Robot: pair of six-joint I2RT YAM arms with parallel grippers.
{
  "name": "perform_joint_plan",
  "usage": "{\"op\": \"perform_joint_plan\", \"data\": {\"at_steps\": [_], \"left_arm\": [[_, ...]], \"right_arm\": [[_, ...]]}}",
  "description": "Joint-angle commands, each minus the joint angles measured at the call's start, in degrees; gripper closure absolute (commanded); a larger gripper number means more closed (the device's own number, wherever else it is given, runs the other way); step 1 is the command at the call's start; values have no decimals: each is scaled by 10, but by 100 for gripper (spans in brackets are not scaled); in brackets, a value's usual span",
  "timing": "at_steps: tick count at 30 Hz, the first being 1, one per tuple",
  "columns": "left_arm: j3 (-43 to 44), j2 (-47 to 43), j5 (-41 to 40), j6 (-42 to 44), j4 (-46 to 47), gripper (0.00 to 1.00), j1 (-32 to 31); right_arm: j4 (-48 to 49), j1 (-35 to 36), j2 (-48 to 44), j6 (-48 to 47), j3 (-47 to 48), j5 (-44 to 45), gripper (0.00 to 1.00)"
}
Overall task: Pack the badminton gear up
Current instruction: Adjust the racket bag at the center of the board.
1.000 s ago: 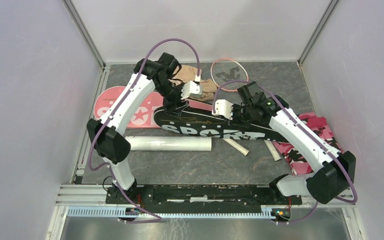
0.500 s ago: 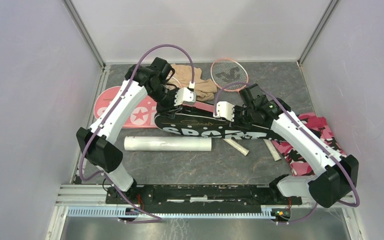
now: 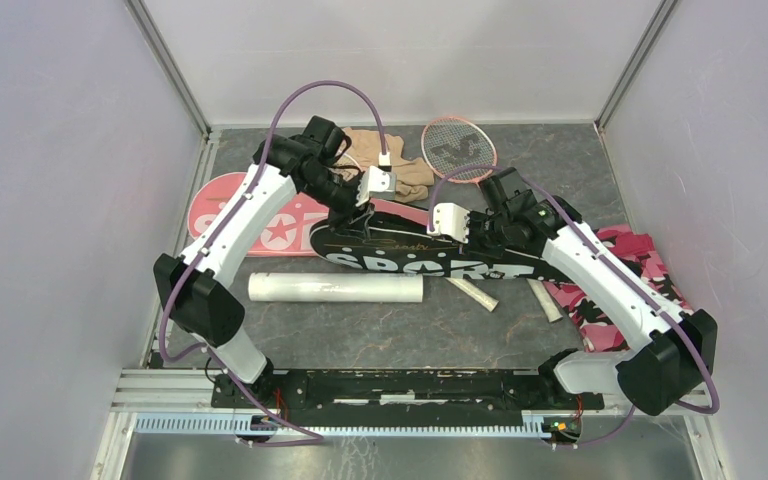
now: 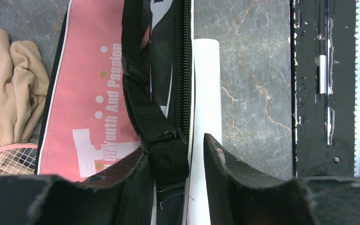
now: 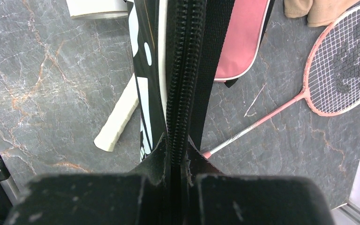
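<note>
Black cover (image 3: pixel 430 262), printed "SPORT", at the centre of the desk (image 3: pixel 410 335); long axis left-right, wide end to the left. Its zip (image 5: pixel 183 70) is open near the left gripper, so some of the inside shows. The right gripper (image 5: pixel 178 161) has its jaws clamped on that zip edge. The left gripper (image 4: pixel 176 147) has its jaws part-way apart, with the cover's strap (image 4: pixel 154 126) between them. 1 white tube (image 3: pixel 335 288) lies parallel on the near side, its contents unseen. The pink cover (image 3: pixel 250 215) lies at the far left, partly underneath.
</note>
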Motion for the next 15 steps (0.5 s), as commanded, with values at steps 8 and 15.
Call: {"op": "perform_joint_plan", "data": {"at_steps": [8, 15], "left_arm": [[-1, -38, 89, -123, 116, 72, 3], [-4, -44, 98, -189, 159, 91, 18]], "right_arm": [[-5, -5, 0, -19, -4, 32, 100], [-3, -5, -8, -21, -14, 33, 100]]}}
